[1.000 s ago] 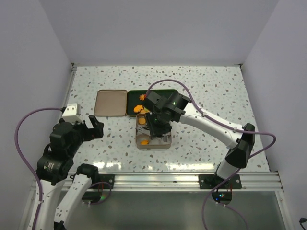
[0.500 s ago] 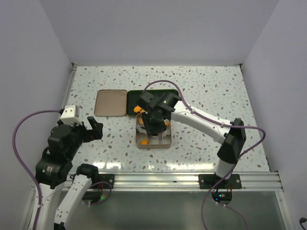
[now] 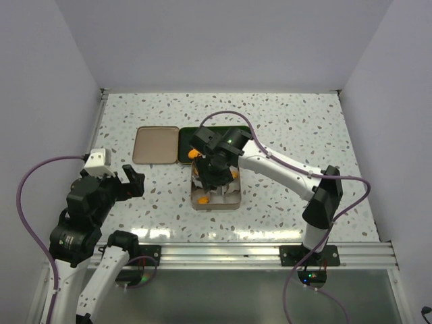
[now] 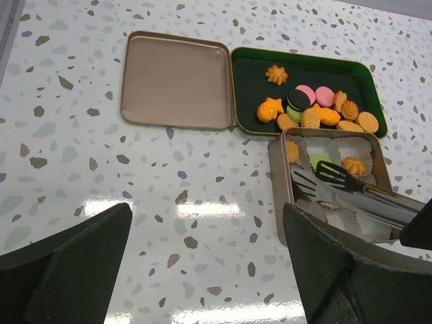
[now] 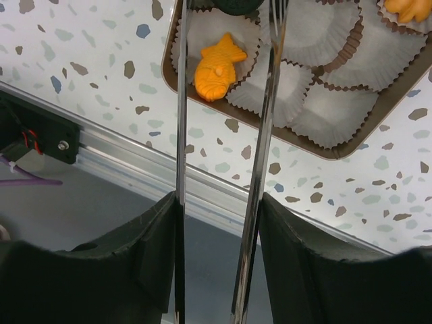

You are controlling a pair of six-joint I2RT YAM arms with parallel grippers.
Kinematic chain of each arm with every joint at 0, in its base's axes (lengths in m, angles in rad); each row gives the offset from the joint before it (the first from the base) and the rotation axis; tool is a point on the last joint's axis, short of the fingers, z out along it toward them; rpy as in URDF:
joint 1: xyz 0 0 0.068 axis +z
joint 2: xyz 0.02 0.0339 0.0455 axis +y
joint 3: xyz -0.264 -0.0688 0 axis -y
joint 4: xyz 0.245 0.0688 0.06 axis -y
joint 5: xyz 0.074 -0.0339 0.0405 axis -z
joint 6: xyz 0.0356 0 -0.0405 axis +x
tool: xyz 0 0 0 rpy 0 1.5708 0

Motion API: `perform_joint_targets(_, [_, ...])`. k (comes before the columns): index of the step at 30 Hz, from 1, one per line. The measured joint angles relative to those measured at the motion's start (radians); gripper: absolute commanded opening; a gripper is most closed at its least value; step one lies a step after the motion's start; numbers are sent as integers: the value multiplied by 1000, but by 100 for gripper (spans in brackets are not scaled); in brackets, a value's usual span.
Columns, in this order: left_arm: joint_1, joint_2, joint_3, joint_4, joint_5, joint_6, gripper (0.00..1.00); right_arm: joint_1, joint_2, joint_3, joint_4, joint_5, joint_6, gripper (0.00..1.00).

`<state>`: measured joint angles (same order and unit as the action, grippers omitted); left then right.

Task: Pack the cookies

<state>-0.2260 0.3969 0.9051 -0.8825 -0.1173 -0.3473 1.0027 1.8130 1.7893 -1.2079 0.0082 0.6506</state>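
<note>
One pair of steel tongs (image 5: 181,169), pinched by the right gripper (image 5: 217,199), hangs over the tan metal tin (image 4: 273,189). The left gripper (image 4: 206,209) gapes, empty.

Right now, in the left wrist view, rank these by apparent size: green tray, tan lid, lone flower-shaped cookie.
1. green tray, clearly wider
2. tan lid, fairly close behind
3. flower-shaped cookie, far smaller

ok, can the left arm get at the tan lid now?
Probably yes: the lid lies flat with nothing on it, the open left gripper faces it, and the tongs are over the tin, off to one side.
</note>
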Motion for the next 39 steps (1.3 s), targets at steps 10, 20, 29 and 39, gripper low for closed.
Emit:
perform_joint_targets(10, [0,0,0,0,0,0,100,0,0,72,-24,6,-4,55])
perform_joint_targets(20, [0,-1,0,0,0,0,100,-7,3,266,-109,79,-31,56])
perform_joint_targets(29, [0,-4,0,0,0,0,100,-89,91,381,-130,105,-72,54])
perform_joint_targets(39, [0,-5,0,0,1,0,100,-151,291,534,-134,104,-118,53])
